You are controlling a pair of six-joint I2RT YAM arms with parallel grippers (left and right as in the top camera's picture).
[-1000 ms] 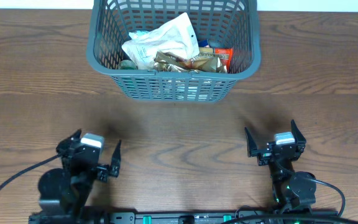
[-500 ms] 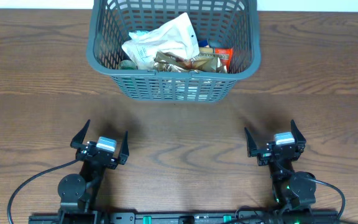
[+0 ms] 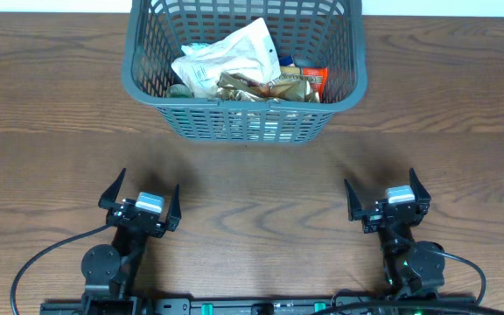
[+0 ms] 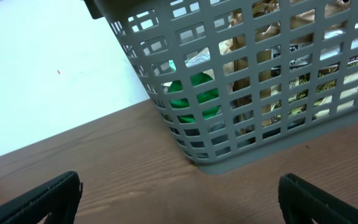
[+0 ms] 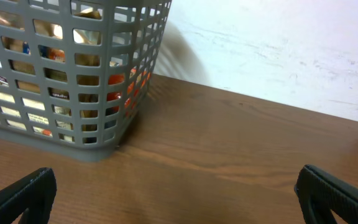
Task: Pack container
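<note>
Container (image 3: 245, 122) sits well beyond left pincer (image 3: 145, 185) and right pincer (image 3: 381, 182) — both spread apart.

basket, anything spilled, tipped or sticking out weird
Nothing stands out. The basket sits upright on the table, the crumpled white bag and the other packets lie inside its walls, and the left gripper and right gripper are open, apart from it.

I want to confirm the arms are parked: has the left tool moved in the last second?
Yes. The left tool has shifted right, closer in line with the basket, and turned somewhat, but is still angled to it.
</note>
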